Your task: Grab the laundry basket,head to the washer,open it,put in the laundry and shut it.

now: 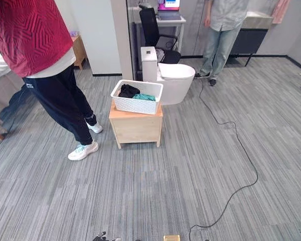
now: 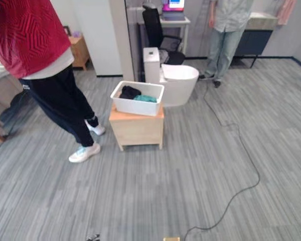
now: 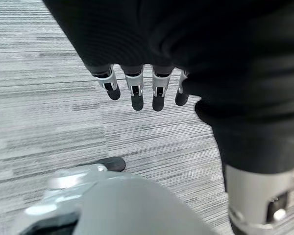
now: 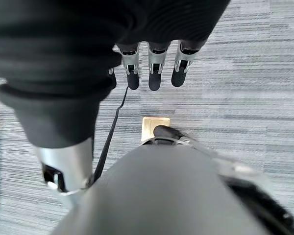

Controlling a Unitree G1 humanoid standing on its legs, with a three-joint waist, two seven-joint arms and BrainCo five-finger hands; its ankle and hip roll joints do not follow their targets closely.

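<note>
A white perforated laundry basket [image 1: 136,96] stands on a small light wooden cabinet [image 1: 136,127] a few steps ahead. Dark and teal laundry [image 1: 137,93] lies inside it. My left hand [image 3: 137,88] hangs over the grey carpet with its fingers straight and relaxed, holding nothing. My right hand [image 4: 154,68] hangs the same way above the carpet, fingers relaxed and empty. Both hands are far from the basket.
A person in a red top and dark trousers [image 1: 50,75] stands left of the cabinet. Another person [image 1: 221,35] stands at the back right. A white rounded appliance [image 1: 169,78] sits behind the basket, an office chair [image 1: 158,32] beyond. A black cord [image 1: 241,145] trails across the floor right.
</note>
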